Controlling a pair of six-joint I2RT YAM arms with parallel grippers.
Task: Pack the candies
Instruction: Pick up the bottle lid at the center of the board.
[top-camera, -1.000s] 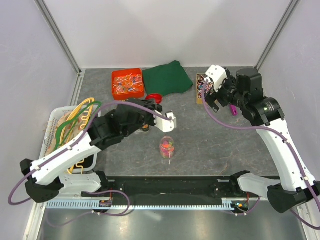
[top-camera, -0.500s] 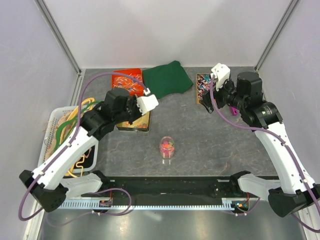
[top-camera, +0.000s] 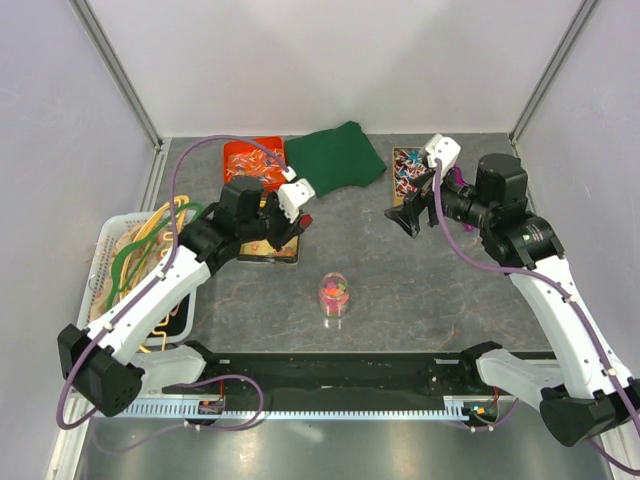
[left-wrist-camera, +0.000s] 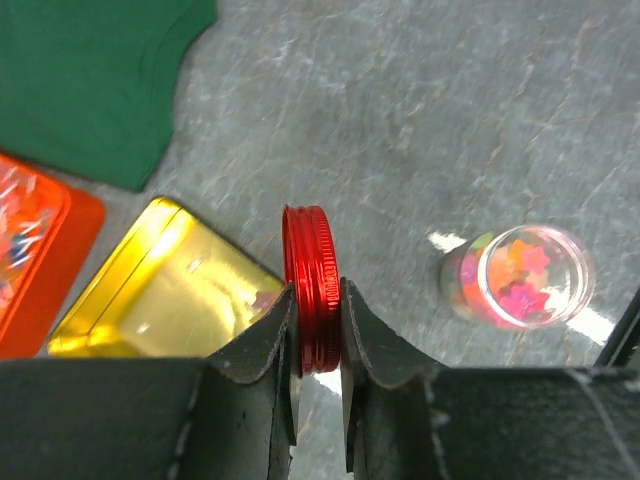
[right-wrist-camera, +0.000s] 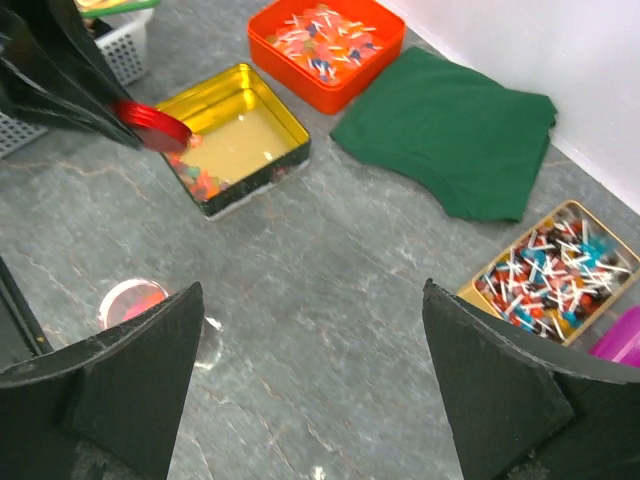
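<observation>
Candies (left-wrist-camera: 522, 280) sit in a clear jar (left-wrist-camera: 455, 285) standing upright and uncapped on the grey table (top-camera: 420, 290), near the middle and a little toward you from both arms. A second cluster of the same small loose pieces lies in one corner of the open gold tin (right-wrist-camera: 235, 135), on the side nearest the jar. The jar and the tin stand apart.

Your left gripper (left-wrist-camera: 318, 298) is pinched narrow on a red screw lid (left-wrist-camera: 310, 255), gripping it by its flat faces so the lid stands on edge between the fingers. The lid hangs above the table just beside the gold tin, with the jar off to one side of it and not touching.

Your right gripper (right-wrist-camera: 310, 300) is spread wide with nothing between its fingers. It hovers over bare table, well clear of the jar.

Behind the gold tin you have an orange tray (top-camera: 254, 165) of slim wrapped sweets, then a folded green cloth (top-camera: 335, 155), then a second tin (right-wrist-camera: 555, 265) of lollipops on white sticks at the far right. A white basket (top-camera: 110, 260) sits at the left edge.
</observation>
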